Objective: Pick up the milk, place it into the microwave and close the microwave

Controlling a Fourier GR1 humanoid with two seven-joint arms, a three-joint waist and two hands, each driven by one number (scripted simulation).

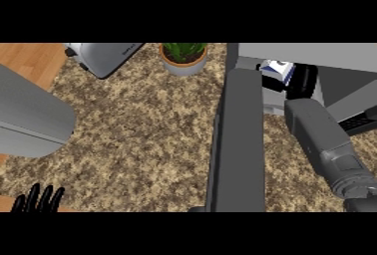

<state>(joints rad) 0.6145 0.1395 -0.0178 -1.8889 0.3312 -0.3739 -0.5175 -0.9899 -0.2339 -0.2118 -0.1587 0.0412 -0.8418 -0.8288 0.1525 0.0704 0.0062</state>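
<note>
The milk [277, 69], a white and blue carton, shows at the mouth of the microwave [316, 51] at the upper right, tilted. My right hand [302, 81] is curled round it from the right and hides much of it; the grey right forearm [324, 139] reaches up to it from the lower right. The microwave's door [237, 144] stands open, a dark grey slab running down the middle of the view, left of the forearm. At the lower left edge my left hand [38, 200] rests open, fingers up, far from the milk.
A potted plant [182, 56] stands at the back, just left of the door's far end. A silver appliance [106, 56] lies at the back left, and a large grey rounded body [29, 122] fills the left edge. The speckled counter [140, 134] lies between them.
</note>
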